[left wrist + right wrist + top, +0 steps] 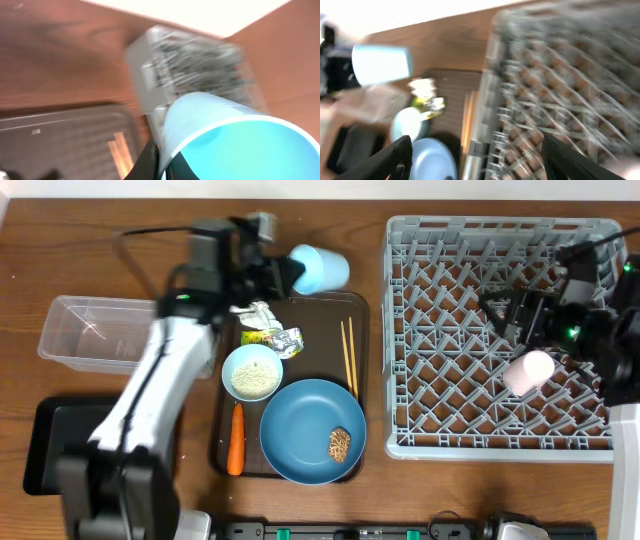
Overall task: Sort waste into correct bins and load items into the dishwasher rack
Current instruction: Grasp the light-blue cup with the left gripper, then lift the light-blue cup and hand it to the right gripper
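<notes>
My left gripper (287, 273) is shut on the rim of the light-blue cup (320, 268) and holds it above the table behind the brown tray; the left wrist view shows the jaws (162, 162) pinching the cup wall (225, 135). My right gripper (500, 310) is open and empty over the grey rack (440, 330), its fingers (477, 165) spread wide. The pink cup (528, 372) lies in the rack. On the brown tray (320, 330) are the tissue (258, 312), wrapper (275, 337), pale bowl with rice (252, 372), blue plate (305, 425) with a brown lump (340, 444), carrot (236, 438) and chopsticks (348, 355).
The clear tub (95, 330) sits at the left, and the black tray (50, 445) lies in front of it under my left arm. The rack fills the right side of the table. The right wrist view is blurred, showing the rack (560, 90) and the plate (432, 160).
</notes>
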Controlling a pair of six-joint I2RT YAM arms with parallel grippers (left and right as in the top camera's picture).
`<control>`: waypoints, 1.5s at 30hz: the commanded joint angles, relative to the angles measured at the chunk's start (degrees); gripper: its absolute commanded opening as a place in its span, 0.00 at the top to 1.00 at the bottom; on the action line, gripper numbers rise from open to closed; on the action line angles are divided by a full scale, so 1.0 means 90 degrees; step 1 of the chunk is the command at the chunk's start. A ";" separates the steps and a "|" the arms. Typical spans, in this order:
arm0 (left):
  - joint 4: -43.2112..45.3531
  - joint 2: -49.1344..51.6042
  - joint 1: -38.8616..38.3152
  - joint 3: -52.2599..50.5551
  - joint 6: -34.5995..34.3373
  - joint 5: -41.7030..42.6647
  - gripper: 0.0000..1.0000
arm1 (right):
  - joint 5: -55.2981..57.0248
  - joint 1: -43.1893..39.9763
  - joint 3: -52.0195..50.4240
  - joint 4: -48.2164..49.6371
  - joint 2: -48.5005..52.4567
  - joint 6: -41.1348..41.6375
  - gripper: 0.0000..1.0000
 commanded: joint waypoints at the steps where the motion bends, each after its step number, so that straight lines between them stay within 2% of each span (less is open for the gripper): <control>1: 0.0109 -0.0299 0.0342 0.0080 -0.0741 0.2688 0.94 | -0.2013 0.0321 0.0019 0.0396 0.0002 -0.0811 0.25; 5: 0.0712 -0.0418 0.0376 0.0080 -0.1525 0.4177 0.94 | -0.2970 0.0928 0.0019 0.1248 0.0002 -0.0869 0.28; 9: 0.1314 -0.0442 0.0267 0.0080 -0.2346 0.4872 0.94 | -0.2977 0.1724 0.0019 0.1586 0.0005 -0.1520 0.29; 15: 0.2310 -0.0459 0.0148 0.0080 -0.3888 0.5122 0.94 | -0.2161 0.2494 0.0019 0.1688 0.0046 -0.1904 0.28; 21: 0.3140 -0.0483 0.0039 0.0080 -0.4850 0.5119 0.94 | -0.2113 0.2786 0.0019 0.2038 0.0238 -0.2021 0.26; 25: 0.3388 -0.0483 -0.0061 0.0080 -0.5144 0.5119 0.94 | -0.2091 0.2783 0.0019 0.2210 0.0437 -0.2018 0.25; 35: 0.3410 -0.0483 -0.0119 0.0080 -0.5185 0.5119 0.94 | -0.2023 0.2776 0.0019 0.2977 0.0699 -0.2004 0.24; 41: 0.3410 -0.0483 -0.0119 0.0080 -0.5185 0.5119 0.94 | -0.2582 0.2793 0.0019 0.3439 0.0699 -0.1999 0.21; 45: 0.3410 -0.0483 -0.0119 0.0080 -0.5185 0.5119 0.94 | -0.2803 0.2866 0.0019 0.3410 0.0736 -0.2001 0.23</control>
